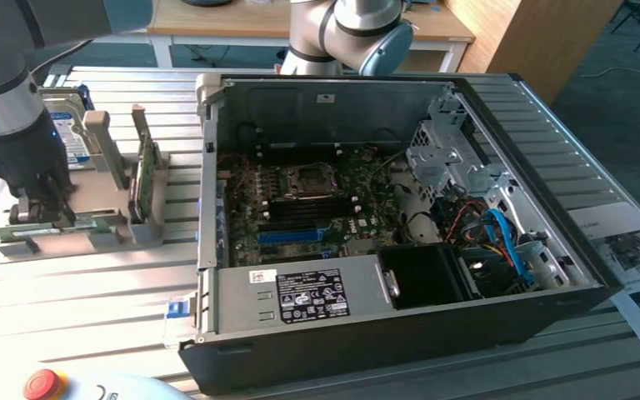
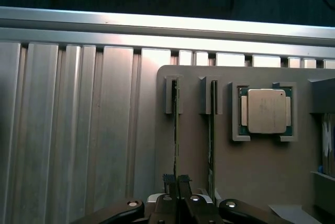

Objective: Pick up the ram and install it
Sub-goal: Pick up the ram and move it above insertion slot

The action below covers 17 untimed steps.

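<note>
Claw (image 2: 177,180) clamped on the ram (image 2: 176,130), edge-on in its slot (image 2: 169,96); a skewed pull could jam it.

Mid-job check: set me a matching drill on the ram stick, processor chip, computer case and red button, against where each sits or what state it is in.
1. ram stick
2. processor chip
3. computer case
4. red button

A. open, side panel off
B. flat in a recess of the grey holder
C. bottom corner on the exterior view's left
D. on edge in a slot, gripper shut on it

Pairs: 1-D, 2-B, 3-A, 4-C
</note>
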{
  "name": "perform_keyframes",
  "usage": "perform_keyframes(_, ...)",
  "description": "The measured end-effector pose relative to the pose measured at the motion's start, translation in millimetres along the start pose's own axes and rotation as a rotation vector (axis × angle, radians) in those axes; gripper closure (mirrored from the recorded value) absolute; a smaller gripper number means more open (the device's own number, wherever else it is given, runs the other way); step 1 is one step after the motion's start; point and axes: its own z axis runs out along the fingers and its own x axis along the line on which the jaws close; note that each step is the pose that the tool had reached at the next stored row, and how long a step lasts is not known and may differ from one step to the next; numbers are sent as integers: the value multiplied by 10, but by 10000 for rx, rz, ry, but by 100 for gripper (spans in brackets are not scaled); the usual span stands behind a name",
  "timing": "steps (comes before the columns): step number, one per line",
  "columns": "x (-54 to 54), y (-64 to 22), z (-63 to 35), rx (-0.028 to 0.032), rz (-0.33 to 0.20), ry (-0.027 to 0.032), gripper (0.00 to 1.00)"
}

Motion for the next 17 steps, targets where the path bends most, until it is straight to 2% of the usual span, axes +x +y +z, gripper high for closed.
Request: perform_keyframes(17,-4,12,-217,0,2,26,88)
